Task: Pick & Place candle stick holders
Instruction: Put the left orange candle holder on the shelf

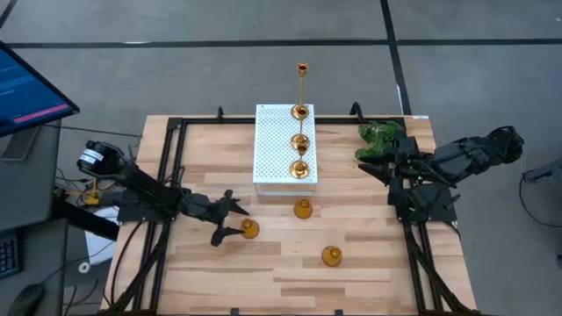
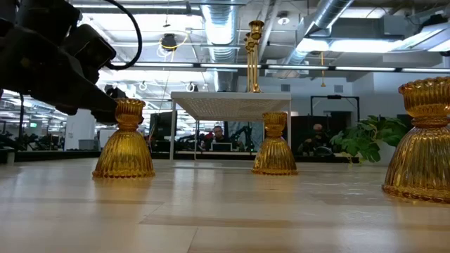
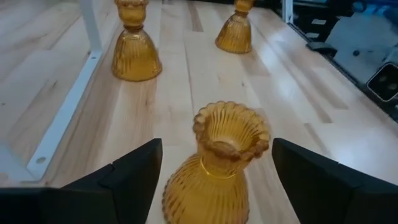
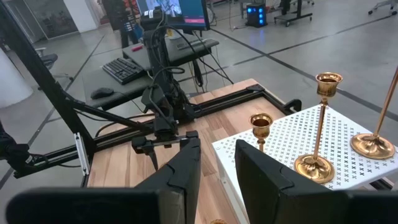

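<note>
Three squat ribbed gold holders with flared bases stand upright on the wooden table: one at the left (image 1: pixel 250 229), one in the middle (image 1: pixel 303 209) and one nearer the front (image 1: pixel 331 256). My left gripper (image 1: pixel 235 221) is open. Its two fingers stand on either side of the left holder (image 3: pixel 217 168) at neck height, with gaps showing on both sides. Three gold stemmed holders, one with a tall thin stem (image 1: pixel 301 88), stand on the white perforated box (image 1: pixel 272 149). My right gripper (image 4: pixel 217 168) is open and empty at the table's right side, next to the plant.
The white perforated box stands on legs at the table's far middle (image 2: pixel 232 105). A green leafy plant (image 1: pixel 379 136) sits at the far right corner. Black frame rails (image 1: pixel 167 175) run along the table's left and right sides. Bare wood lies at the front.
</note>
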